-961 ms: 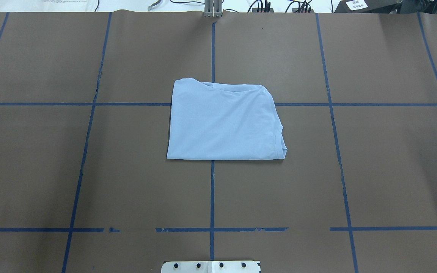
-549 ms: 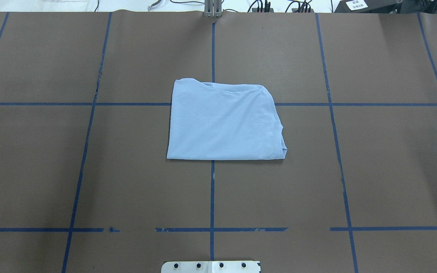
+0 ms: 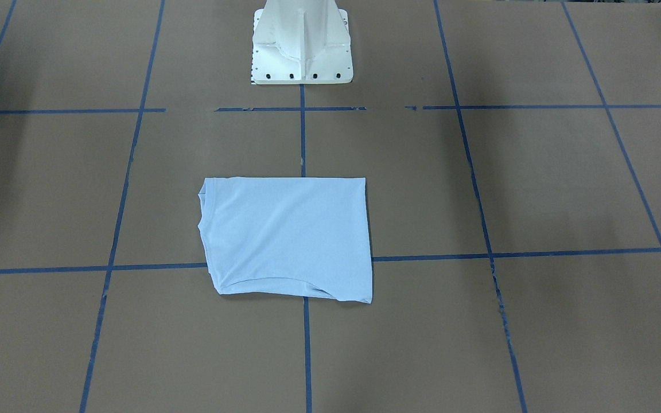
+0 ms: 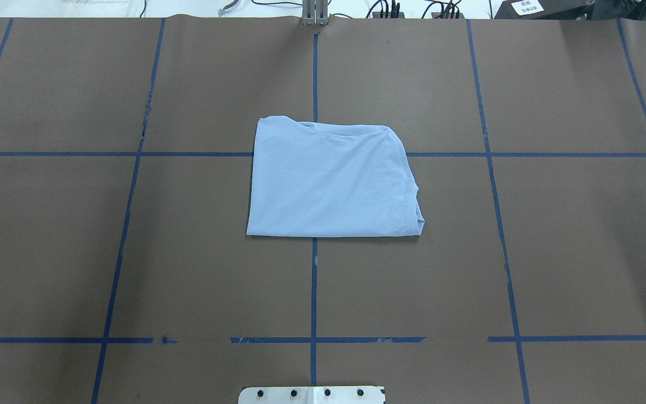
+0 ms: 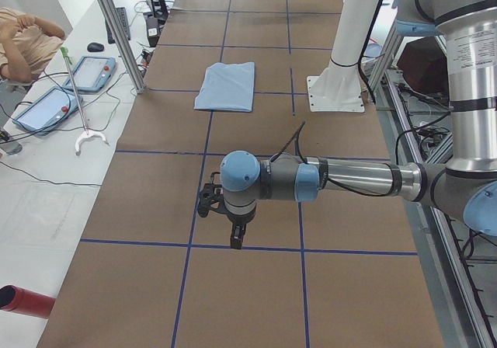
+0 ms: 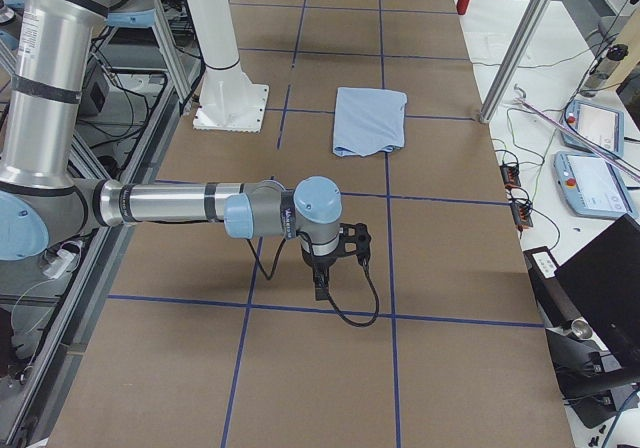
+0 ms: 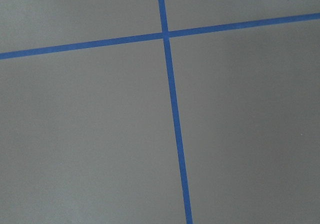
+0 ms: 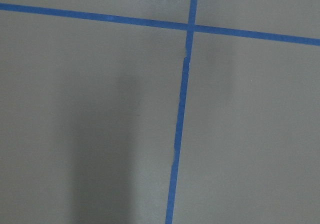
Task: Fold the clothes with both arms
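The clothes are one light blue T-shirt [image 4: 331, 182] [image 5: 227, 86] [image 6: 369, 120], folded into a compact rectangle and lying flat at the table's centre [image 3: 287, 235], far from both arms. No print or label shows. My left arm [image 5: 342, 179] reaches out low over the table's left end, its gripper [image 5: 235, 239] pointing down above a blue tape line. At the opposite end my right arm [image 6: 170, 204] does the same, with its gripper [image 6: 320, 290] above the tape. Both grippers appear only in side views, so I cannot tell if they are open or shut. The wrist views show only brown table and tape.
The white pedestal base [image 3: 302, 46] stands at the robot's edge of the table. Blue tape lines [image 4: 314, 280] divide the brown surface into squares. A person [image 5: 19, 41] sits at a side bench with tablets [image 5: 46, 107]. Aluminium posts [image 5: 116, 29] [image 6: 515, 48] stand along the far edge.
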